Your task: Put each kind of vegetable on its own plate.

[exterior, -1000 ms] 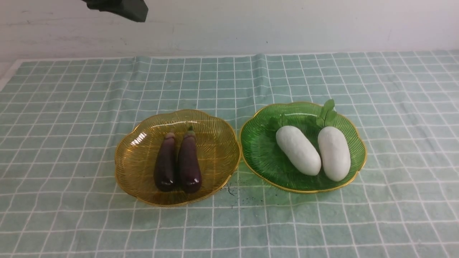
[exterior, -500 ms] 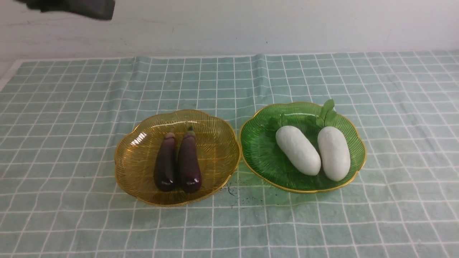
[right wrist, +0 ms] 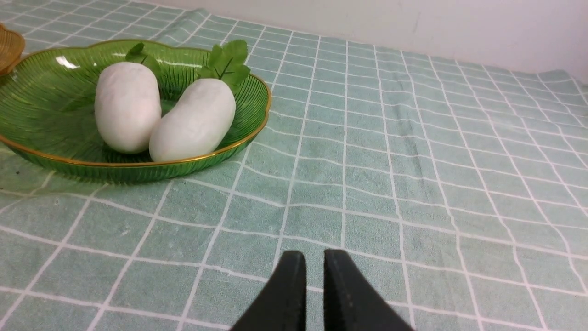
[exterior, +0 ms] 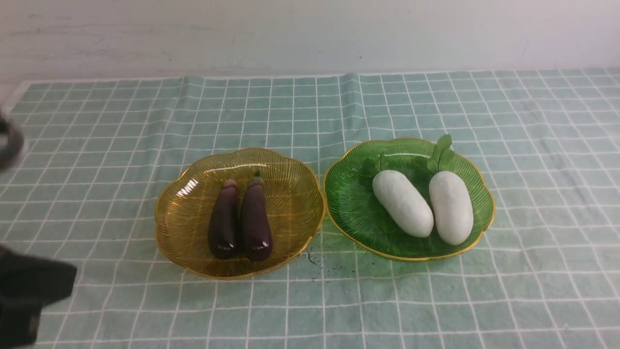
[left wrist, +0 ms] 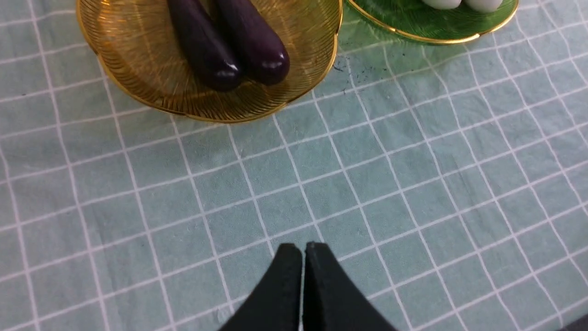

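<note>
1. The left arm shows only as a dark, blurred mass at the front view's lower left edge.
2. The left gripper has its jaws pressed together, empty.
3. The right gripper holds nothing, jaws nearly together with a narrow gap.

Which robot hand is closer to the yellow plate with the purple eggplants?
The left. The left gripper hangs over the cloth on the robot's side of the yellow plate. The right gripper sits off beside the green plate, with only a sliver of the yellow one in its view.

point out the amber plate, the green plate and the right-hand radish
amber plate (exterior: 184,228), front view, bare ribbed wall
green plate (exterior: 348,203), front view, bare ribbed wall
right-hand radish (exterior: 451,207), front view, middle of its white body
</note>
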You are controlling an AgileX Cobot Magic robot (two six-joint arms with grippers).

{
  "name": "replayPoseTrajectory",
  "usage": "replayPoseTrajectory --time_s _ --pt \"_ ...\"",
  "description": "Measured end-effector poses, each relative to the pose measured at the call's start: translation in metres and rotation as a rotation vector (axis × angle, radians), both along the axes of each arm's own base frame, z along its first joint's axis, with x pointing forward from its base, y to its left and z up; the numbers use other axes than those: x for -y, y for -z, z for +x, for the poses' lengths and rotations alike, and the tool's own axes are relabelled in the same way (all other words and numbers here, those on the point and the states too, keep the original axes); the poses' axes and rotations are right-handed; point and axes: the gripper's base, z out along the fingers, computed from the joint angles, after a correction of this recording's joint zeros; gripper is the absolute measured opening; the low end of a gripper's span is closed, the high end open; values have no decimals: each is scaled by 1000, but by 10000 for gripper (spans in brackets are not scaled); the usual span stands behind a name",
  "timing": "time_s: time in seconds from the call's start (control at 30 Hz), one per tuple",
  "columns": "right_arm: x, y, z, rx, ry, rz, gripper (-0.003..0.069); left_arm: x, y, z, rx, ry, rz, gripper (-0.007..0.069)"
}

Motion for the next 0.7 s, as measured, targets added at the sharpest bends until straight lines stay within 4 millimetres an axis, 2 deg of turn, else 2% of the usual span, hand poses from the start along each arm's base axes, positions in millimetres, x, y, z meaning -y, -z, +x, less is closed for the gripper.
replayPoseTrajectory --time_s 0.13,0.17,0.2,0.33,0.5,0.7 --pt "0 0 0 0 1 2 55 -4 42 -18 69 -31 -51 -8" --pt "0 0 0 0 1 4 55 -4 41 -19 85 -33 -57 -8" --pt "0 0 0 0 3 12 55 -5 61 -26 113 -50 -84 -8" --pt "0 0 0 -3 19 90 55 -6 89 -36 211 -87 -192 -8" --pt "0 0 0 -4 28 135 55 -7 96 -36 335 -143 -317 -8" --pt "0 0 0 -4 28 136 55 -8 92 -32 411 -186 -388 -8"
